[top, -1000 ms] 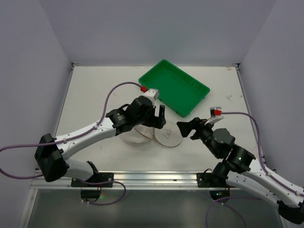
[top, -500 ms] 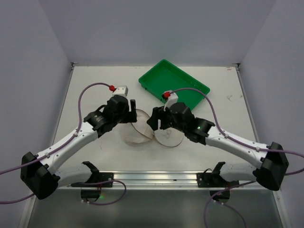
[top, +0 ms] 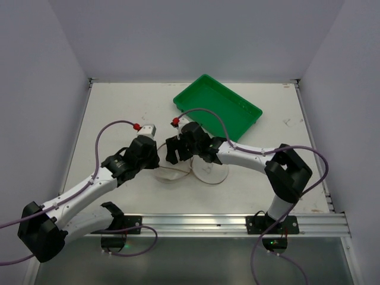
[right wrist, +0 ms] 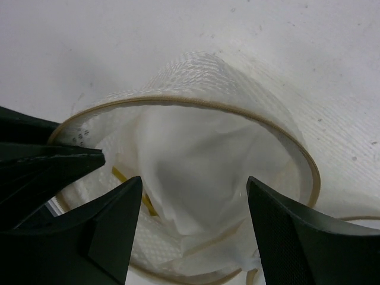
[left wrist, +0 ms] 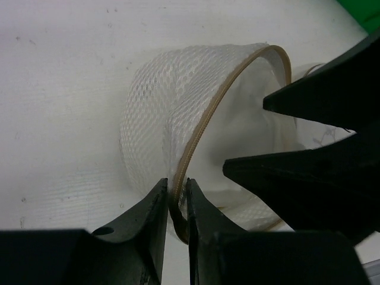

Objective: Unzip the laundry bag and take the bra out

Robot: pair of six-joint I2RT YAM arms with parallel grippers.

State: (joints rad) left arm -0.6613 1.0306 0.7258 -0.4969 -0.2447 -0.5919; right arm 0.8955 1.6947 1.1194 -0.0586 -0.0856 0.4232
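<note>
**Item:** laundry bag (top: pixel 169 173), a white mesh drum resting on the table (top: pixel 119 113), its mouth open toward the right arm's wrist camera. Its round flap (top: pixel 212 173) lies flat just beside the bag on the right arm's side. The green tray (top: pixel 219 110) stands beyond the bag and apart from it.

**Hold:** the left gripper (left wrist: pixel 176 191) has its jaws all but closed and pinches the tan zipper tape (left wrist: pixel 208 119) at the bag's rim, with only a thin fold of tape and mesh between the fingers.

**Reach:** the right gripper (right wrist: pixel 194 181) is spread wide and empty, poised at the bag's mouth with one finger toward each side of the opening.

**Contents:** white cloth (right wrist: pixel 190 148) is bunched inside the bag and is taken to be the bra. A short yellow strip shows at its edge, and neither finger appears to touch it.

**Status, as judged:** the zip is open and removal has not begun.

**Hazards, as judged:**
- The wide jaws may close on the mesh wall along with the cloth, so the whole bag would lift instead of its contents.
- The left gripper's narrow pinch may slide off the tape once the cloth is pulled, letting the mouth collapse and the light bag drag across the table.
- The two grippers' fingers stand close together at the bag's rim, so a small drift on entry could knock them together.
- A shallow bite on one loose fold could slip free.
- A strap could catch on the zipper tape on the way out.
</note>
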